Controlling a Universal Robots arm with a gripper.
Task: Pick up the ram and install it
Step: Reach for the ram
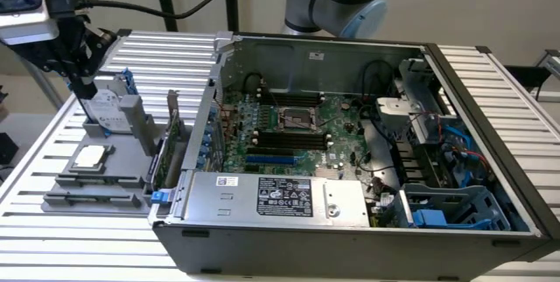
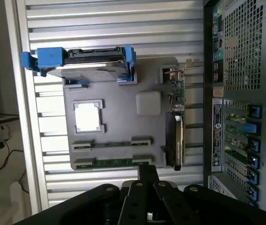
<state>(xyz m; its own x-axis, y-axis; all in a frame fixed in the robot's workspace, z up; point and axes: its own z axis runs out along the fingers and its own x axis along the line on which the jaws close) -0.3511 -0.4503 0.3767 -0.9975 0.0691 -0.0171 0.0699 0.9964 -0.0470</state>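
The ram (image 2: 113, 162) lies on edge in the nearest slot of the grey holder tray (image 2: 123, 126), a thin green strip between two grey clips. A second slot (image 2: 112, 144) lies beside it, and what it holds I cannot tell. My gripper (image 2: 145, 169) hovers above the tray's edge next to the ram, its black fingers pressed together with nothing between them. In the exterior view the gripper (image 1: 85, 93) hangs over the tray (image 1: 105, 164) at the exterior view's left, close to the hard drive (image 1: 112, 108). The motherboard's black memory slots (image 1: 289, 139) sit inside the open case.
The tray also carries a hard drive in a blue caddy (image 2: 81, 58), a silver processor chip (image 2: 87, 116) and an upright green expansion card (image 2: 177, 117). The open computer case (image 1: 350, 229) stands to the exterior view's right, with the power supply (image 1: 280, 197) at its front.
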